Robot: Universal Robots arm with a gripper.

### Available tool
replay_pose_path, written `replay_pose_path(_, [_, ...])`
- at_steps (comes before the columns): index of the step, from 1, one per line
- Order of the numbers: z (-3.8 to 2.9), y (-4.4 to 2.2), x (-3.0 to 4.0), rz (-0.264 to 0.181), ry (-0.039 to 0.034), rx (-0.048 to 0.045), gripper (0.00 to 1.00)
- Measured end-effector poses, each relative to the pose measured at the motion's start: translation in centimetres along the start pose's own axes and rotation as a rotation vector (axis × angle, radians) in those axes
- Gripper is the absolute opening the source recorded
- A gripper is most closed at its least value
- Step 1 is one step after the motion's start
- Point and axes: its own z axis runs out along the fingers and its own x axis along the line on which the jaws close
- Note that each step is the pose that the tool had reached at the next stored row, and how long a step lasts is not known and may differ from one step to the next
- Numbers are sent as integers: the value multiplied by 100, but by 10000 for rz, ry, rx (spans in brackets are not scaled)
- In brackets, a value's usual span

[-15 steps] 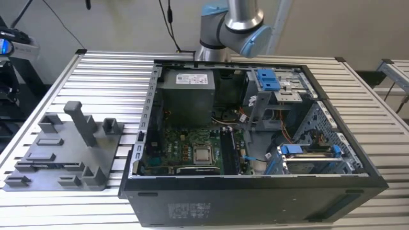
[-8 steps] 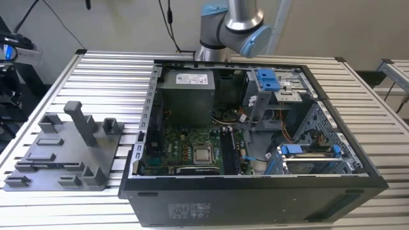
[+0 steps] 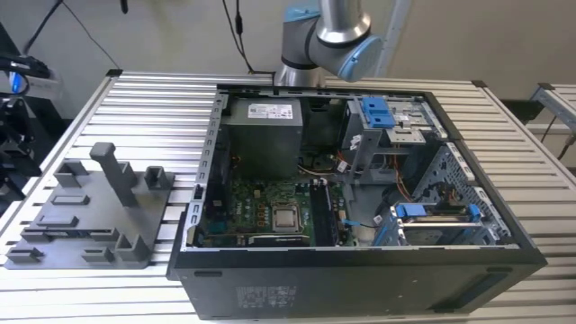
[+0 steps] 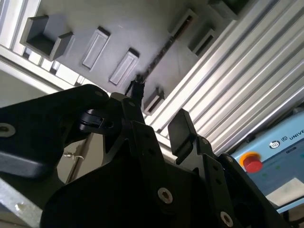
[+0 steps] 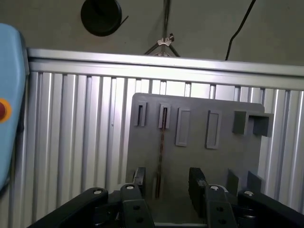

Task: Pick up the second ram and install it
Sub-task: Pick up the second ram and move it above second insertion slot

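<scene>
gripper (image 5: pixel 167 176) part open, holding nothing, hovering over grey fixture plate (image 5: pixel 223 156) on slatted alu table (image 5: pixel 71 133). second ram (image 5: pixel 161 142) stands on edge in a plate slot, below & between the fingers (image 5: pixel 195 178), nearer one of them, no contact visible. in exterior view, plate sits to the exterior view's left of open pc case (image 3: pixel 360 283).

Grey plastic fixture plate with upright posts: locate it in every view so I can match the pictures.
Exterior view: the grey plastic fixture plate lies at the exterior view's left, beside the open black computer case.
First wrist view: the plate lies ahead of the open hand, holding a thin dark memory stick on edge.
Second wrist view: the plate lies beyond the hand.
Shared landmark: the ribbed aluminium table under it.
</scene>
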Motion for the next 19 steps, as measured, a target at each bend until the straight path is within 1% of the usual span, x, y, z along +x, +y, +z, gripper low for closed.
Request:
replay_pose_path(7, [75,-3,-12,0,25,38,50])
replay_pose_path(12, [161,-5,-15,2,58,38,50])
replay_pose_path(17, [238,-7,-17,3,135,33,50])
replay_pose_path(19, [269,-7,-17,4,152,32,50])
